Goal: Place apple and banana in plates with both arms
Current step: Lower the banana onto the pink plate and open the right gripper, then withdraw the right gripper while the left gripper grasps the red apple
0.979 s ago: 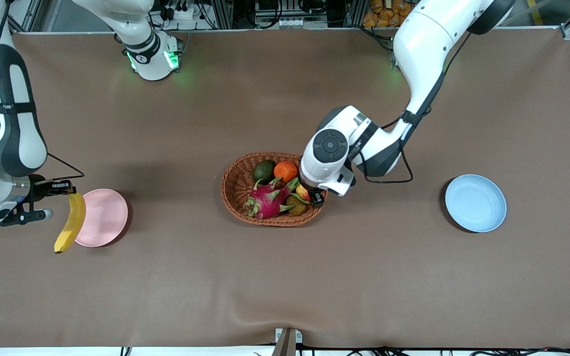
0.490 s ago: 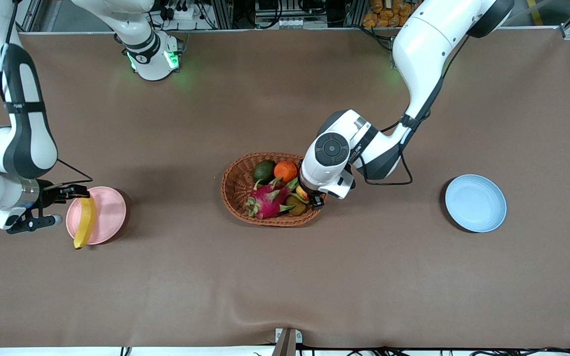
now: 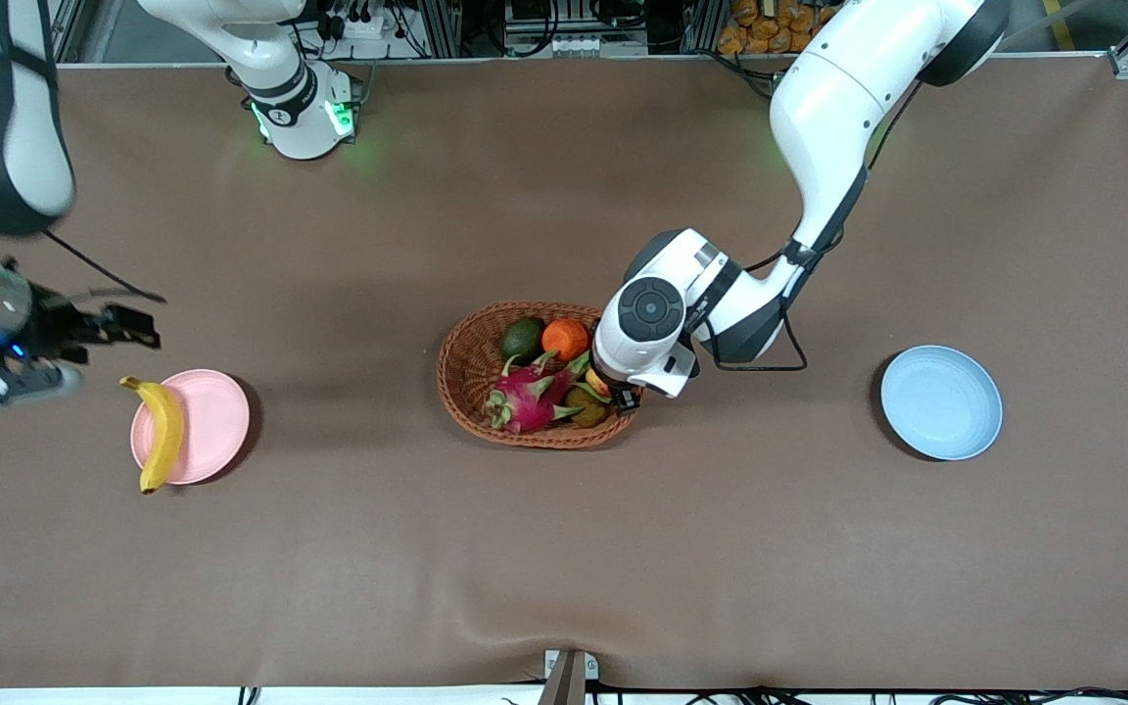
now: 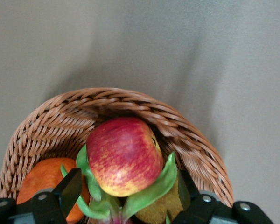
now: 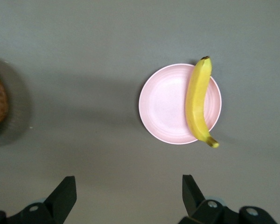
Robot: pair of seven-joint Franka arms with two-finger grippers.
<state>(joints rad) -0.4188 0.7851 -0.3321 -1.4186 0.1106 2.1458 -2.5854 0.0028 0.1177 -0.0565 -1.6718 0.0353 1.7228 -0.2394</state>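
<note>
1. Front view shows the banana (image 3: 160,434) lying on the pink plate (image 3: 211,423), along the rim toward the right arm's end of the table, both tips overhanging the edge a little.
2. The right gripper (image 3: 118,326) hangs over bare table beside that plate, holding nothing; in the right wrist view its fingers (image 5: 64,193) stand wide apart with the plate and banana well below them, so I judge that half of the job done.
3. The left gripper (image 3: 623,392) is down inside the wicker basket (image 3: 471,357), at the end toward the blue plate (image 3: 941,401).
4. From the left wrist view, the apple (image 4: 124,162) sits on top of the dragon fruit's green leaves, against the basket wall, with an orange (image 4: 44,179) beside it.
5. The left fingers (image 4: 67,191) straddle the apple, spread and not visibly pressing on it; I read this as lining up a grasp.
6. The blue plate waits bare toward the left arm's end, clearly meant for the apple.
7. The leaves beneath could let the apple roll as the fingers close.
</note>
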